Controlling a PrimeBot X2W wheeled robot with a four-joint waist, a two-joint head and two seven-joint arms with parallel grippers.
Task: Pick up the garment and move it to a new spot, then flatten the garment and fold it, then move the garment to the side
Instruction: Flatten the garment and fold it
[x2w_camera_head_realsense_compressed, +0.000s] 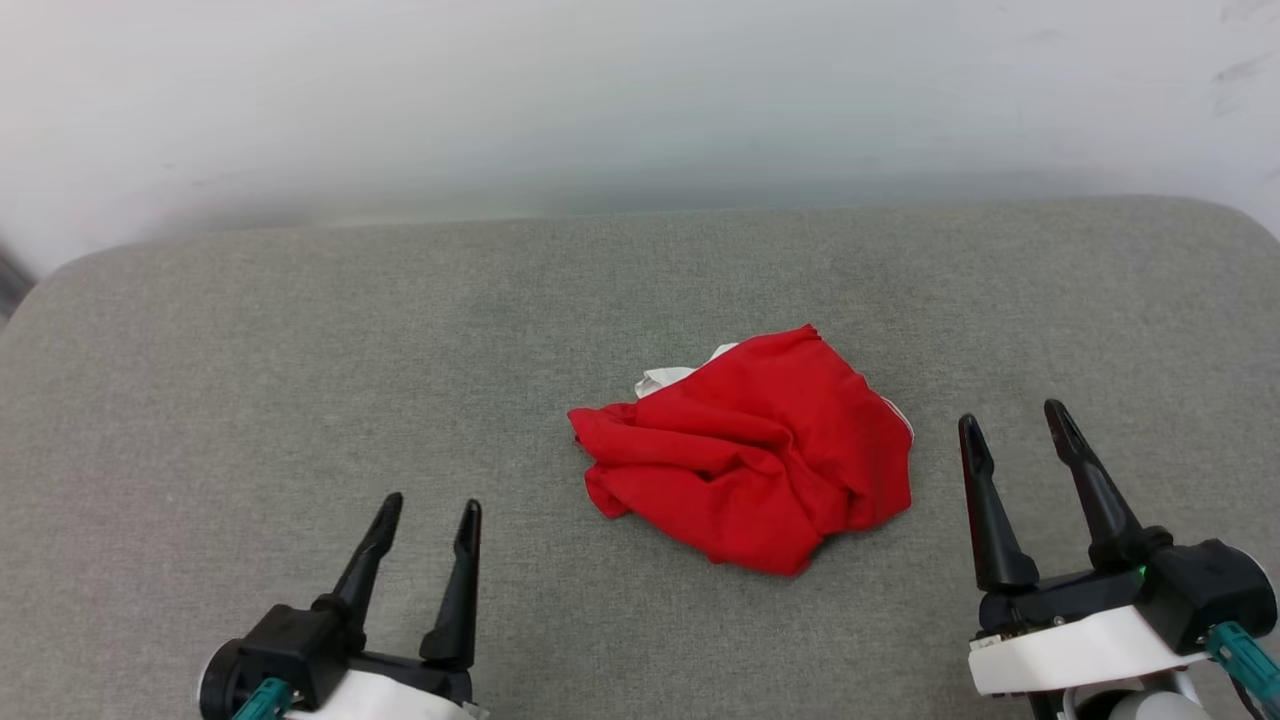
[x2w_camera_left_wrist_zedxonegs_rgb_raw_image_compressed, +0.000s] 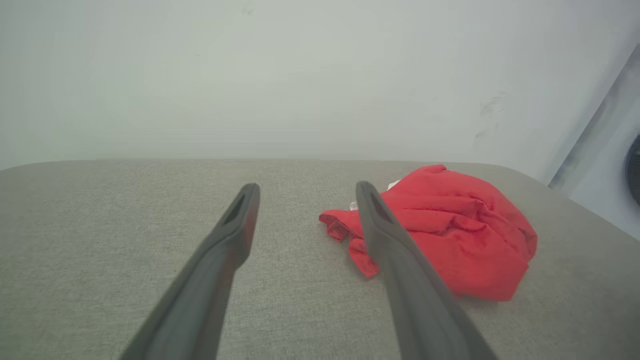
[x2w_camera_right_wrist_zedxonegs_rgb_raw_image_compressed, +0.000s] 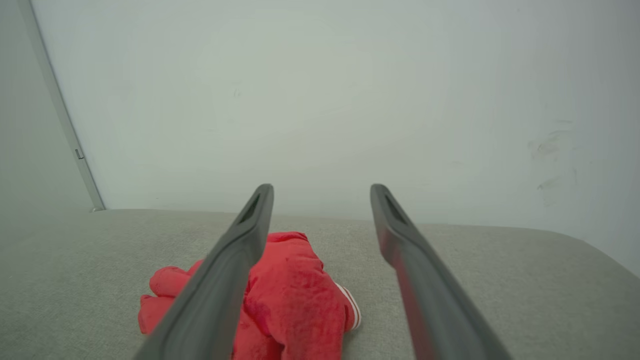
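Note:
The garment lies crumpled in a red heap on the grey padded surface, a bit of white cloth peeking out at its far side. My left gripper stands open at the lower left, well clear of the heap. My right gripper is open at the lower right, just beside the heap's right edge and apart from it. In the left wrist view the garment sits right of my open left gripper. In the right wrist view the garment shows striped trim, between the fingers of my open right gripper.
A pale wall rises behind the padded surface's far edge. The surface's rounded corners lie at far left and far right. Grey fabric stretches bare to the left of the heap and in front of it.

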